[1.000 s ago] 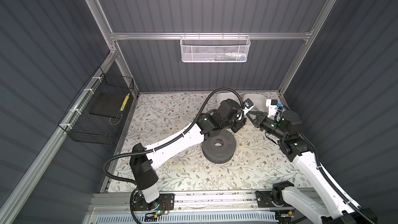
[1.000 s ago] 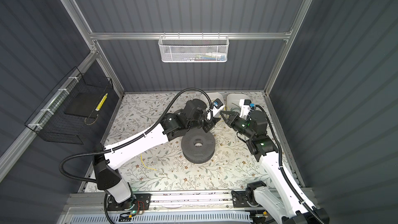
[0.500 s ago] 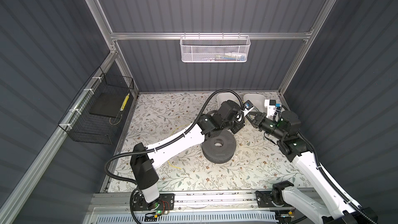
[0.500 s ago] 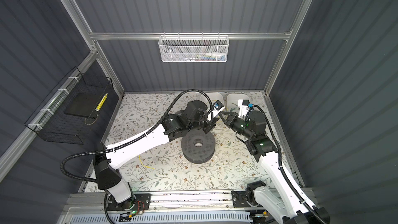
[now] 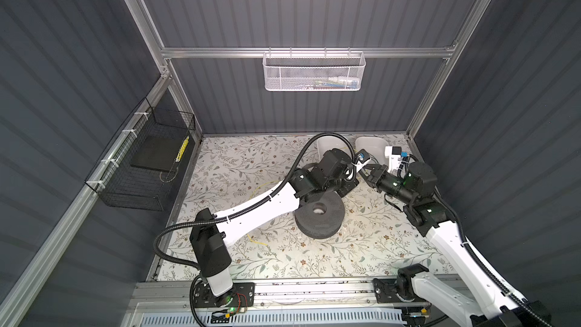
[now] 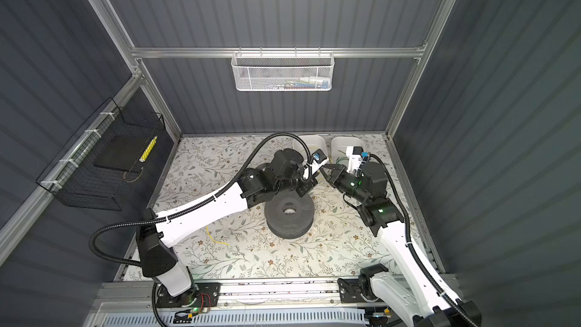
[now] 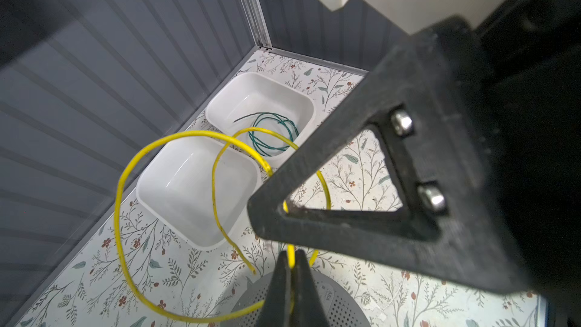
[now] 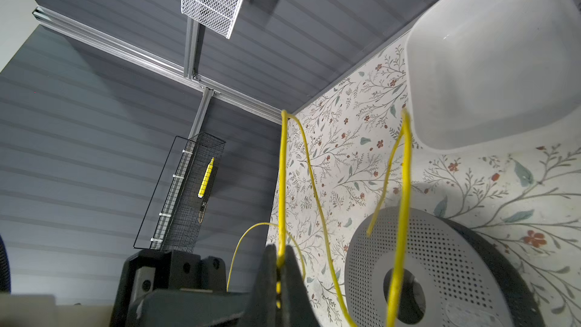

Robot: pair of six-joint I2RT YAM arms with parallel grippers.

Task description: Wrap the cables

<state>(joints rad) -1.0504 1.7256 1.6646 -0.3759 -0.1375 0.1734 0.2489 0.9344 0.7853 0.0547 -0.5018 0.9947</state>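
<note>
Lying on the floral table at lower centre-left in a top view, a loose stretch of the yellow cable shows just below the left arm in the frame. Right of that, just above the grey perforated spool, the left hand has its fingers pressed together on the cable, which springs from the pinch in open loops. Just right again, the right hand pinches the same cable, close beside the left hand. Two white trays stand behind, toward the upper right.
</note>
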